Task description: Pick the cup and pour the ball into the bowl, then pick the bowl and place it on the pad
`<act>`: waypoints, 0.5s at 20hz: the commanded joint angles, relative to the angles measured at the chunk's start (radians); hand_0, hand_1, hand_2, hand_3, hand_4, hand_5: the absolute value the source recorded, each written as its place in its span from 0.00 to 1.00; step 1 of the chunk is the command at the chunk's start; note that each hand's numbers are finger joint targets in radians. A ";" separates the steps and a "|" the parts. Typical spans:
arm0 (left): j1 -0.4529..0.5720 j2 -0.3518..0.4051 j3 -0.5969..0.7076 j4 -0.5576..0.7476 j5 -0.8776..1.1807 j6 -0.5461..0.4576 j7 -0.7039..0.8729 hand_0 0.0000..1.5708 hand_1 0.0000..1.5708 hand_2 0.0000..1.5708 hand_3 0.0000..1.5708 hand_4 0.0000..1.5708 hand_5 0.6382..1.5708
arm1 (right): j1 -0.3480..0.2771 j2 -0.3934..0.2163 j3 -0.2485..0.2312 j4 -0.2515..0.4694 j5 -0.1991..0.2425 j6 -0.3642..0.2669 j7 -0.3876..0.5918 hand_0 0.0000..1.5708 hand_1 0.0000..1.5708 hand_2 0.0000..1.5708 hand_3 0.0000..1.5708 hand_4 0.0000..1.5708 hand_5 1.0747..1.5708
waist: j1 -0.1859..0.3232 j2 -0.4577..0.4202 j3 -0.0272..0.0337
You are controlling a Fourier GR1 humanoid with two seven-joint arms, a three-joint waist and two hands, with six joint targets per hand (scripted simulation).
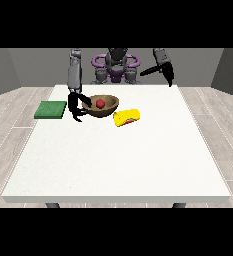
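A brown bowl (pixel 106 108) sits on the white table (pixel 118 160) left of the middle, with a red ball (pixel 100 103) inside it. The hand at the view's left (pixel 77 107) is at the bowl's left rim, its fingers curled around that rim. A yellow cup (pixel 127 117) lies on its side just right of the bowl, a red patch on its outer side showing. A green pad (pixel 51 109) lies flat at the table's left edge, left of that hand. The hand at the view's right (pixel 168 75) hangs raised over the table's far right, holding nothing, fingers pointing down.
The robot's torso (pixel 116 65) stands behind the table's far edge. The table's front half holds nothing but white surface.
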 commanded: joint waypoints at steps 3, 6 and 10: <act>0.037 0.021 0.051 0.039 0.036 -0.006 -0.017 0.00 0.00 0.00 0.00 0.00 1.00 | -0.046 -0.011 0.040 0.019 0.031 -0.044 0.169 1.00 1.00 1.00 1.00 0.65 0.97 | -0.043 -0.043 0.0179; 0.055 0.023 0.047 0.061 0.021 0.005 -0.006 0.00 0.00 0.00 0.00 0.00 1.00 | -0.099 -0.009 0.061 0.011 0.044 -0.080 0.301 1.00 1.00 1.00 1.00 0.66 0.97 | -0.056 -0.094 0.0178; 0.095 0.039 0.077 0.087 0.034 0.014 -0.025 0.00 0.00 0.00 0.00 0.00 1.00 | -0.074 -0.046 0.033 -0.028 -0.002 -0.012 0.337 1.00 1.00 1.00 1.00 0.67 0.96 | -0.106 -0.123 0.0181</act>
